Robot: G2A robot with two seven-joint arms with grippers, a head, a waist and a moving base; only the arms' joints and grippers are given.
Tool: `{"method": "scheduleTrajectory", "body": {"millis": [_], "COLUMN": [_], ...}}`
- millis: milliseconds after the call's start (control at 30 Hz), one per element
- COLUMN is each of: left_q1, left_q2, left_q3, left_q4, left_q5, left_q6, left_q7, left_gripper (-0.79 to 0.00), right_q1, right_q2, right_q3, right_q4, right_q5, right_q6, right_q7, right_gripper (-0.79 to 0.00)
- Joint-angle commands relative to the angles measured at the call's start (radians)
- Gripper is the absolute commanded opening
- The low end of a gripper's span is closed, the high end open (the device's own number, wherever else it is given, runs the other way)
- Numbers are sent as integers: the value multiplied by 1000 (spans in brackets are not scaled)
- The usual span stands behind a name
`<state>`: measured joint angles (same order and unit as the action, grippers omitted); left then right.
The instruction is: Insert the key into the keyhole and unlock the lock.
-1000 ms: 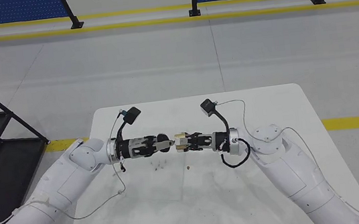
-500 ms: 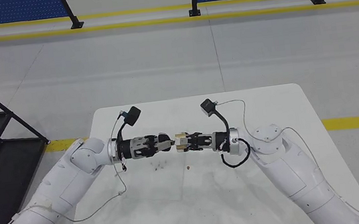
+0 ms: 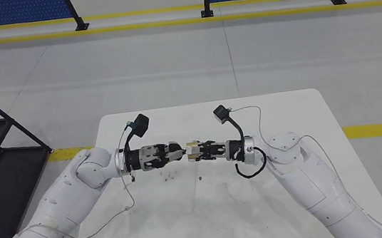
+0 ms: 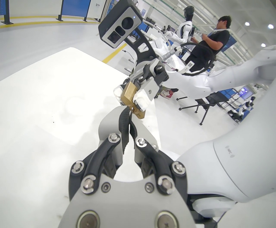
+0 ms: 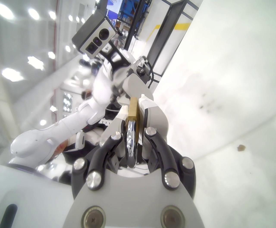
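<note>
While both arms reach in low over the white table [image 3: 305, 112], they meet nose to nose above its middle. The left arm [image 3: 77, 187] comes in from one side and the right arm [image 3: 305, 173] from the other, with their wrists lying nearly along one line. Each wrist carries a small black camera on a curved bracket.

The right gripper [image 3: 196, 151] is clenched on the lock [image 4: 129, 93], a small brass padlock. Its white-padded fingers [image 4: 141, 101] press against the two broad faces of the body. The right wrist view shows the shiny shackle pointing back toward that gripper's palm. The bottom end of the lock faces the other arm and is tilted a little downward, and the whole lock is held up off the tabletop.

The left gripper [image 4: 129, 114] is pinched tight, its black ribbed pads [image 4: 123, 121] pressed almost flat against each other with barely a slit between them. They grasp the key [image 4: 130, 110], of which only a thin sliver shows past the fingertips. That sliver touches the bottom end of the brass body. I cannot tell from here whether the blade sits inside the keyhole or merely against it.

On the table beneath the grippers lie a few dark specks [image 3: 169, 177]. A little nearer the robot is one small brown crumb [image 3: 200, 179], apart from everything else.
</note>
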<state>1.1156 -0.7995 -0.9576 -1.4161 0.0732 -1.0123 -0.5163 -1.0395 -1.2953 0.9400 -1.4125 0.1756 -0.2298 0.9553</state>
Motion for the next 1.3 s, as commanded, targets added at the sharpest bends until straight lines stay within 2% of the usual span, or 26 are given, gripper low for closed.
{"method": "scheduleTrajectory", "body": {"millis": [0, 767, 1267], "left_q1": [8, 85, 108], "left_q2": [-1, -9, -9], "left_q3": [-9, -73, -89], "left_q4": [-5, -64, -81], "left_q5": [37, 407, 554], "left_q6": [0, 0, 0], "left_q7": [29, 335, 459], "left_gripper": [-785, -785, -785], "right_q1": [0, 0, 0], "right_q2": [0, 0, 0], "right_q3": [0, 0, 0], "right_q4": [0, 0, 0], "right_q5": [0, 0, 0], "right_q6": [0, 0, 0], "right_q7": [0, 0, 0], "right_gripper": [-785, -785, -785]}}
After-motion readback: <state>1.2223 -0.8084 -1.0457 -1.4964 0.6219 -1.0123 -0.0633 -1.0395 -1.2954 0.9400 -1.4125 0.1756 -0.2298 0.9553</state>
